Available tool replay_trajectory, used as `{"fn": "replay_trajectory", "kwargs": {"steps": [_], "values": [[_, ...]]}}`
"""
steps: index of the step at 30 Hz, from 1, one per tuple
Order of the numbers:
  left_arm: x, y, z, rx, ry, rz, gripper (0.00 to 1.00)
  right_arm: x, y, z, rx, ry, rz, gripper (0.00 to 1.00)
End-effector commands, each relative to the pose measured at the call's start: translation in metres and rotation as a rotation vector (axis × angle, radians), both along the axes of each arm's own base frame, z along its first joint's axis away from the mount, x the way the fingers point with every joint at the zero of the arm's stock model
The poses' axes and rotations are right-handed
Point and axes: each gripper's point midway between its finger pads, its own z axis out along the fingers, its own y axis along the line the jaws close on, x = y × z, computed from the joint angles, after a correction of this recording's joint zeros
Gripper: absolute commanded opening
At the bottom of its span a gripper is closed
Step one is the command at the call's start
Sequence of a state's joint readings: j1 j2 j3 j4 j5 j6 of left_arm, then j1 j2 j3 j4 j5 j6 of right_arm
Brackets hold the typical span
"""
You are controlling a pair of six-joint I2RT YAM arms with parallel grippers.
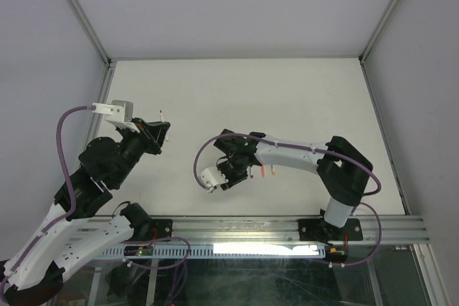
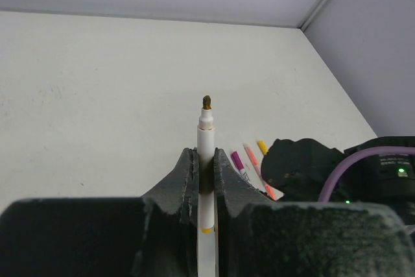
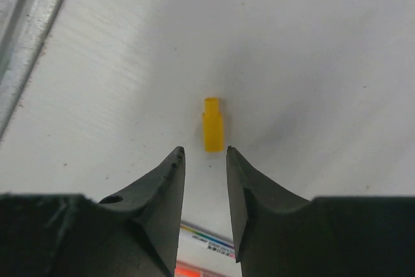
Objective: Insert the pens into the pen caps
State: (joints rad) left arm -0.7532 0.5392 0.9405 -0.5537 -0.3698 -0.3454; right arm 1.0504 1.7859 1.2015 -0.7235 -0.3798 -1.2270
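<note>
The right gripper hangs just above the table with its jaws a narrow way apart and nothing between them. Right past its fingertips lies the yellow cap, a short stubby thing flat on the white surface. It lines up with the gap between the jaws, touches neither finger, and points lengthwise away from the gripper. On the gripper's side of the cap, low down between the two black fingers, I can make out a slice of a white barrel with coloured print. Under that is a bit of orange-red, though too little shows to say what it is.

Well off to the left of the cap, and farther back on the table, the left gripper is clamped tight on a white pen. The pen stands up from between the jaws with its bare dark tip out in the open air. A yellow band shows low on the barrel, behind the fingers. From the left wrist view, three loose pens lie side by side on the table close to the right arm. One has a purple end, one pink and one orange-yellow. They lie near the cap's side of the table, and their near ends are partly hidden by the arm and the left gripper.
</note>
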Motion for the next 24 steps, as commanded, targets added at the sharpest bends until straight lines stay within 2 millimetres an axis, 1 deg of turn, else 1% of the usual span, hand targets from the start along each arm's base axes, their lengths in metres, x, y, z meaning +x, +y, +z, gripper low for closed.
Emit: {"fn": "replay_trajectory", "kwargs": {"steps": [1,2,4,6,7,9,11,14,17,18,19,20,21,22,24], "values": [[0.003,-0.001,0.008,-0.015,-0.027,0.008,0.00,-0.018,0.017,0.044,0.225,0.082,-0.128,0.35],[0.003,-0.001,0.007,-0.014,-0.027,0.007,0.00,-0.025,0.017,0.044,0.255,0.118,-0.166,0.35],[0.004,-0.003,0.006,-0.014,-0.026,0.001,0.00,-0.032,0.023,0.050,0.339,0.185,-0.272,0.37],[0.004,-0.005,0.004,-0.008,-0.021,-0.008,0.00,-0.036,0.029,0.058,0.417,0.256,-0.393,0.38],[0.004,-0.007,0.004,-0.007,-0.020,-0.013,0.00,-0.037,0.031,0.061,0.451,0.289,-0.455,0.39],[0.004,-0.009,0.002,-0.005,-0.017,-0.020,0.00,-0.031,0.039,0.077,0.553,0.329,-0.580,0.40],[0.005,-0.011,0.002,-0.005,-0.017,-0.027,0.00,-0.028,0.040,0.085,0.607,0.376,-0.701,0.40],[0.005,-0.014,0.003,-0.011,-0.018,-0.037,0.00,-0.041,0.044,0.094,0.647,0.381,-0.652,0.40],[0.005,-0.015,0.001,-0.012,-0.012,-0.045,0.00,-0.065,0.050,0.105,0.679,0.396,-0.578,0.40],[0.005,-0.015,0.001,-0.013,-0.011,-0.045,0.00,-0.026,0.046,0.103,0.709,0.436,-1.083,0.42],[0.005,-0.016,0.000,-0.013,-0.010,-0.044,0.00,-0.018,0.045,0.105,0.725,0.475,-1.250,0.42],[0.005,-0.015,0.001,-0.016,-0.010,-0.042,0.00,-0.023,0.047,0.105,0.698,0.471,-1.245,0.42],[0.005,-0.014,0.001,-0.016,-0.010,-0.038,0.00,-0.028,0.047,0.097,0.639,0.456,-1.249,0.42],[0.005,-0.014,0.000,-0.017,-0.009,-0.033,0.00,-0.007,0.040,0.096,0.674,0.477,-1.543,0.43],[0.006,-0.012,0.000,-0.020,-0.009,-0.025,0.00,-0.006,0.039,0.090,0.638,0.474,-1.690,0.43]]}}
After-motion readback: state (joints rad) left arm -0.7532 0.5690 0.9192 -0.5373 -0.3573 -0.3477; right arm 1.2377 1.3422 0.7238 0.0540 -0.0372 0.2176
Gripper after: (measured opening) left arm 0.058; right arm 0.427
